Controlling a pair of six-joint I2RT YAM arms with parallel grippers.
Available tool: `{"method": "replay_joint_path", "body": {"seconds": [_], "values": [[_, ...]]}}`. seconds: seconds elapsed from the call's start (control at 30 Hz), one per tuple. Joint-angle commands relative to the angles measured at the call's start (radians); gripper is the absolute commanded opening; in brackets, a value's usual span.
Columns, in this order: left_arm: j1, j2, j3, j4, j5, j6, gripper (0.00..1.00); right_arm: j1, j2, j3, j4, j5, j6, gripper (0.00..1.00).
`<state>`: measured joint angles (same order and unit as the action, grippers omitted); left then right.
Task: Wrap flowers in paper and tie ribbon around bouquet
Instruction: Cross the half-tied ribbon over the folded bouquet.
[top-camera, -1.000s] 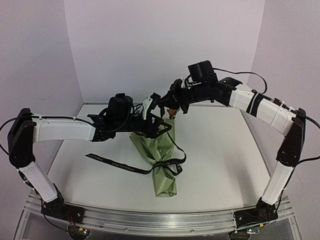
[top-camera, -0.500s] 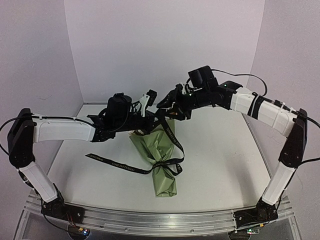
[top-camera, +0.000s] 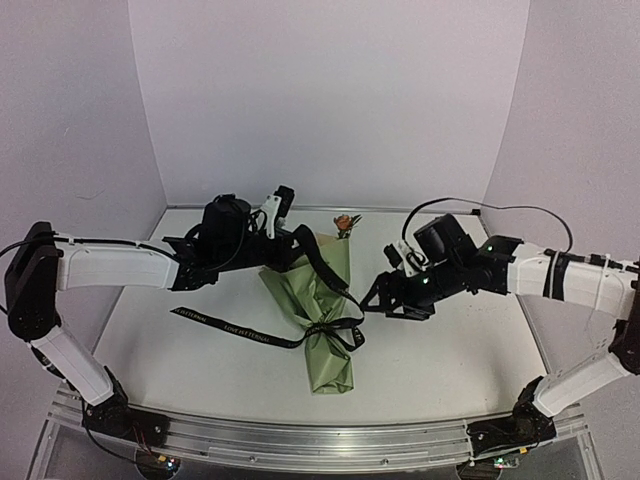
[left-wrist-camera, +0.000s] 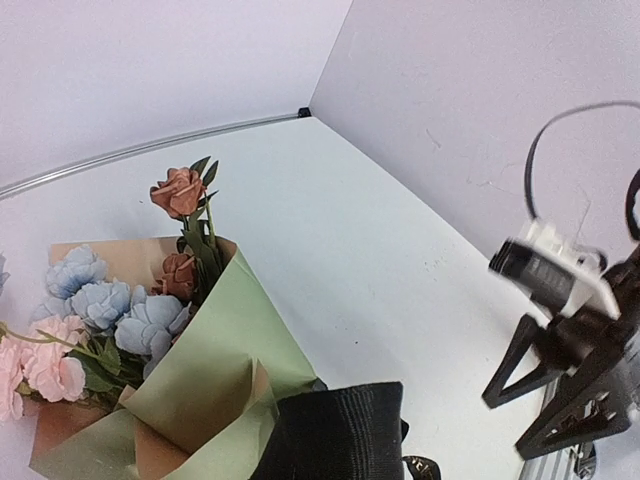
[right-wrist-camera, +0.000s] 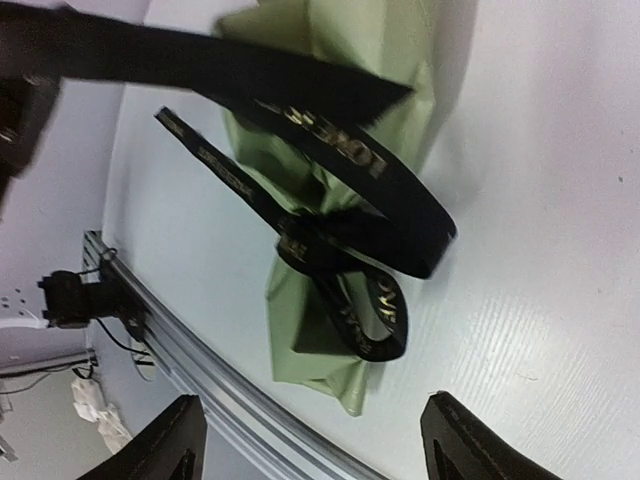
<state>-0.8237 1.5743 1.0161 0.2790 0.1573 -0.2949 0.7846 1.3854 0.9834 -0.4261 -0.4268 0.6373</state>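
The bouquet (top-camera: 322, 330) lay on the desk (top-camera: 450, 365) between the two arms. Its thin end pointed toward the arms and its wide end pointed away. The green paper (left-wrist-camera: 220, 360) was wrapped around the flowers (left-wrist-camera: 110, 310), so only the blue, pink and orange heads peeked out at the top.

The black ribbon (top-camera: 240, 328) went around the thin part of the paper cone. There it looked crossed over or knotted, with a small loop. I could not tell how tight it was. One end lay flat on the desk, out to the left. The other end went up to the left tool (top-camera: 295, 235), which was pinched together on it. I think it held that end up off the desk to keep the ribbon tight, so the wrap would not go loose.

The right tool (top-camera: 388, 300) hung low over the desk, just beside the bouquet on the right. Its fingers were wide apart with nothing between them. Its own camera looked right at the loop. I think it sat there to be ready to grab the loop or a loose bit. A hard pull could slide the light bouquet or open the paper.
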Motion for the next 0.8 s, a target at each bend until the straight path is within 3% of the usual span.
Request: {"method": "replay_joint_path", "body": {"seconds": [0.0,0.23,0.57,0.77], "values": [[0.015,-0.054,0.0,-0.01,-0.016,-0.048,0.0,0.04,0.016,-0.087,0.142,0.053,-0.061,0.67],[0.018,-0.058,0.004,-0.036,-0.024,-0.055,0.0,0.064,0.123,-0.126,0.291,0.076,-0.014,0.56],[0.023,-0.075,0.005,-0.064,-0.03,-0.049,0.0,0.075,0.176,-0.141,0.302,0.138,0.022,0.39],[0.026,-0.079,-0.003,-0.064,-0.029,-0.054,0.0,0.09,0.199,-0.132,0.309,0.125,0.056,0.21]]}}
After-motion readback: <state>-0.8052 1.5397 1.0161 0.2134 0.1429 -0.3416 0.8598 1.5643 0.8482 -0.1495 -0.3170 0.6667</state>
